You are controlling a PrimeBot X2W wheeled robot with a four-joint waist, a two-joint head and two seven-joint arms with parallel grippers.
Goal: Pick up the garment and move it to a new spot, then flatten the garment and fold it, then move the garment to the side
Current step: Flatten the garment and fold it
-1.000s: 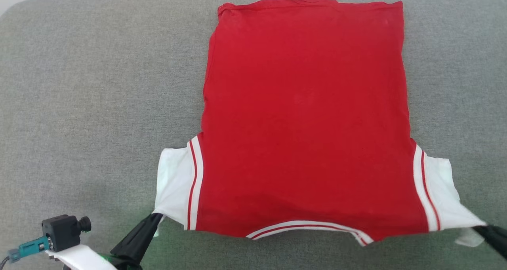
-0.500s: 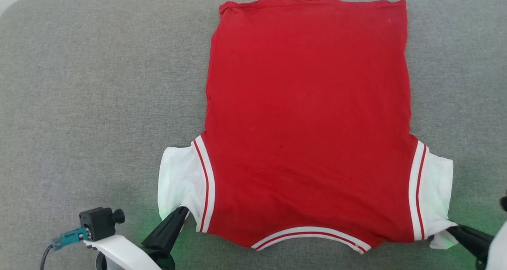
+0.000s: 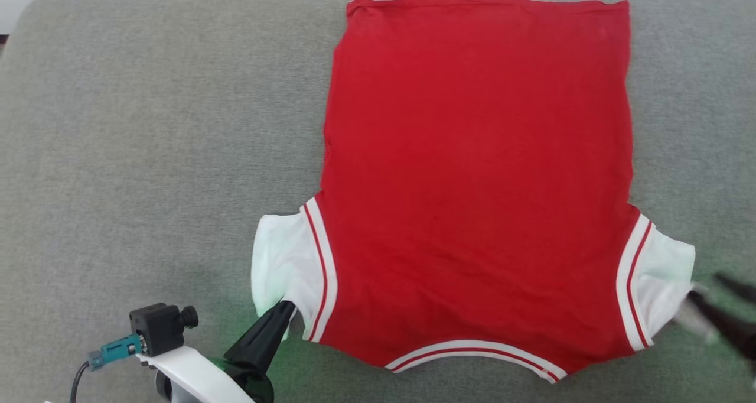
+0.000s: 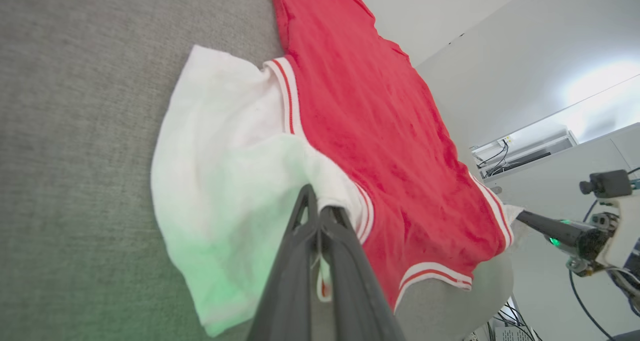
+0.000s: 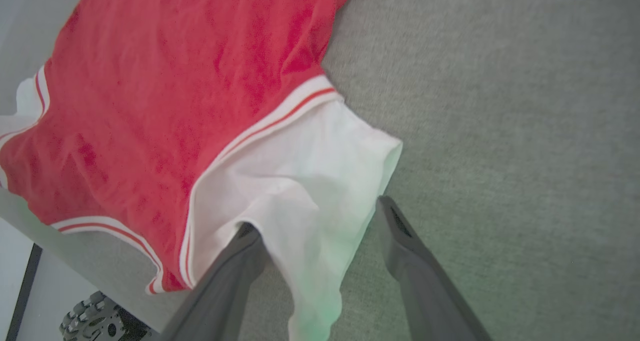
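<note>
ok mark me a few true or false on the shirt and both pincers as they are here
1. The garment lies on the grey cushion with a plain red side up. True.
2. The left pincer is open and clear of the cloth. False: it is shut on the edge of a white sleeve.
3. The right pincer has its jaws apart. True.
4. The garment is folded in half with the sleeves tucked under. False: it lies spread out, a white sleeve showing on each side.
</note>
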